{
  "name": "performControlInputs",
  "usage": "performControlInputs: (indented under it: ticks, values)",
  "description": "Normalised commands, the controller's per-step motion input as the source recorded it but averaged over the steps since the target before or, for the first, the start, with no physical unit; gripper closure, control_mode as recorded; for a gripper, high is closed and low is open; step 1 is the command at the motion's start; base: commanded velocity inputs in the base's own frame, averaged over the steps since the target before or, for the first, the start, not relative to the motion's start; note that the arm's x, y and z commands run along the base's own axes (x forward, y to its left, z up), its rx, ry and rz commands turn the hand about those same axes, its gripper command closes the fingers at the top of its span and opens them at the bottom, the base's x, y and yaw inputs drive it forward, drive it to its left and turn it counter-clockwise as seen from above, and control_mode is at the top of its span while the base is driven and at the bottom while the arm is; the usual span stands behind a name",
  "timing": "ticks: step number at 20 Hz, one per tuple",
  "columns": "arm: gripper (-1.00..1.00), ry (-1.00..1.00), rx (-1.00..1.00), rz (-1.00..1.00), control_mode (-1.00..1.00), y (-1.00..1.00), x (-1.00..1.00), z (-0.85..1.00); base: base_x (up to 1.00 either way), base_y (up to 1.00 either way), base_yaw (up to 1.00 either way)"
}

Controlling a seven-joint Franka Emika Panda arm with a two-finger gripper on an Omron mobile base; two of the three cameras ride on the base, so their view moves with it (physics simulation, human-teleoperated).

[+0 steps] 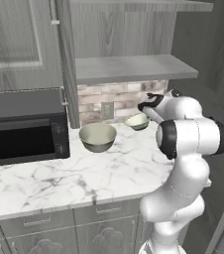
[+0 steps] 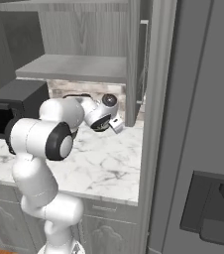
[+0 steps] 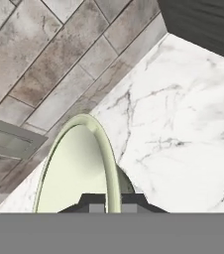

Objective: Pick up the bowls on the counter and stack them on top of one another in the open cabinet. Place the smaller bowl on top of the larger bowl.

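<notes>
Two bowls on counter (image 1: 59, 178); gripper (image 3: 113, 204) pinching small bowl (image 1: 137, 121) rim by backsplash, big bowl (image 1: 97, 137) beside microwave (image 1: 22, 126).

The larger bowl (image 1: 98, 137) was deep, round and olive-grey with a pale cream inside, and stood upright on the counter (image 1: 59, 178), a white marble slab with grey veins, towards its far side. The smaller bowl (image 1: 137, 121), shallow and cream-white, sat farther back and to the right of it, near the brick backsplash, the two apart. In the hand view the smaller bowl's rim (image 3: 109, 163) ran between the finger tips. The open cabinet's (image 1: 129, 44) flat grey shelf (image 1: 134, 68) hung above both.
</notes>
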Motion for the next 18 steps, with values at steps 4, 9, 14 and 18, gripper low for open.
performControlInputs:
  ticks: [4, 9, 14, 18]
  values:
    - [1.0, -0.02, 0.0, 0.03, -1.0, 0.03, -0.59, 0.55, 0.0, 0.0, 0.0]
    - [1.0, -0.05, 0.0, 0.03, -1.0, 0.22, -0.48, 0.55, 0.0, 0.0, 0.0]
    - [1.0, -0.08, 0.01, 0.03, -1.0, 0.32, -0.44, 0.49, 0.0, 0.0, 0.0]
    - [1.0, -0.12, 0.02, 0.04, -1.0, 0.37, -0.48, 0.29, 0.0, 0.0, 0.0]
